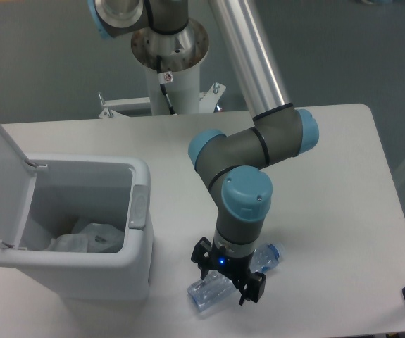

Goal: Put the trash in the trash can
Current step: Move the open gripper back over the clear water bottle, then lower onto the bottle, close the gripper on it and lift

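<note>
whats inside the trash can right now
The trash can has its lid flipped open. Inside lies a crumpled clear-whitish wrapper on the bottom. The near wall hides the rest of the floor, so anything lower down can't be seen.

Crushed clear plastic bottle [220, 287] glinting, smooth white plastic trash can [110, 271] showing matt, crinkled whitish wrapper [89, 237] lying inside, polished metal arm tube [248, 53] shining.

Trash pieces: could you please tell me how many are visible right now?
2: a crumpled plastic wrapper inside the open trash can, and a crushed water bottle on the table under the gripper. More could lie hidden in the can.
</note>
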Robot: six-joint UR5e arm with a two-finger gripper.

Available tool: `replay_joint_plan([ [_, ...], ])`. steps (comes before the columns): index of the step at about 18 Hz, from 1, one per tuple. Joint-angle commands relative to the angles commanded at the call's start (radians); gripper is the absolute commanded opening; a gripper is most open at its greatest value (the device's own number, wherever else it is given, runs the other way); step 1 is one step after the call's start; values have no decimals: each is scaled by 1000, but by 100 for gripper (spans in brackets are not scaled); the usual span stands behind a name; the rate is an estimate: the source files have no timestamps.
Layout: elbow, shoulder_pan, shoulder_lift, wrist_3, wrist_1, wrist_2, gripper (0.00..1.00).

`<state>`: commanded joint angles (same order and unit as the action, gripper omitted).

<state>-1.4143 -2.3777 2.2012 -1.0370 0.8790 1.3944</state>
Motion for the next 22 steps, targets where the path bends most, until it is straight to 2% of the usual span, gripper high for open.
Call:
replay_joint_plan([
  [6, 0, 12, 26, 0, -3, 6, 100],
  [12, -11, 77, 40, 2, 3, 29, 100],
  [22, 21, 90, 100, 2, -11, 126, 100],
])
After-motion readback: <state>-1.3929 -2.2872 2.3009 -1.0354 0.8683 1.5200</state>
